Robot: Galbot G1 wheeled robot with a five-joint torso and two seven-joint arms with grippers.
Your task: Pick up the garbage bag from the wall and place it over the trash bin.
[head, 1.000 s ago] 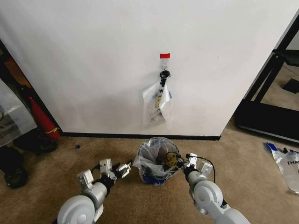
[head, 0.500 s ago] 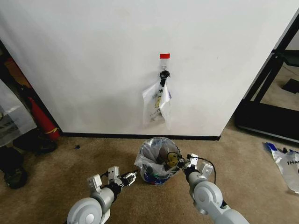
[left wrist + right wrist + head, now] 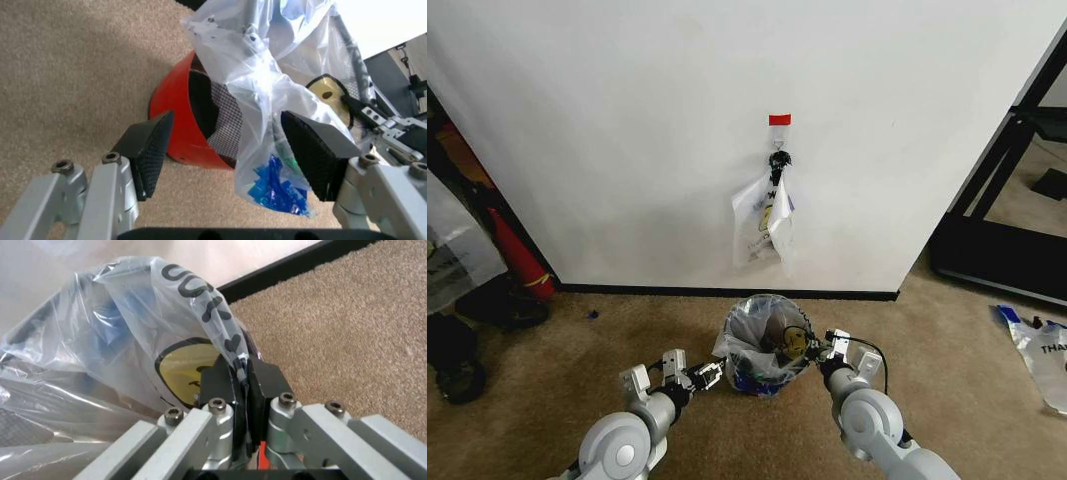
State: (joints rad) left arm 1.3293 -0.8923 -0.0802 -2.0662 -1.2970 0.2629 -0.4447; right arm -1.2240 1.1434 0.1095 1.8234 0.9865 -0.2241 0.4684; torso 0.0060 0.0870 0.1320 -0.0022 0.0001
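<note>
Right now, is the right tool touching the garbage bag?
Touching. The right wrist view shows the right tool shut on a fold of the garbage bag, plastic pinched between its pads just beside the yellow smiley print.

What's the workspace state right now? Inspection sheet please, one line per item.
Surface: tan carpet, meeting a white wall with a black baseboard.
Job's things: garbage bag draped over the red trash bin, its blue handle hanging outside.
Clutter: same-print bags bunched on the hook under red tape; another bag flat on the carpet.
Grippers: left claw open, straddling bag and bin rim; right claw shut on the bag's edge.
Cables: black cable at the right wrist.
Surroundings: black frame to the right, dark items at left.
</note>
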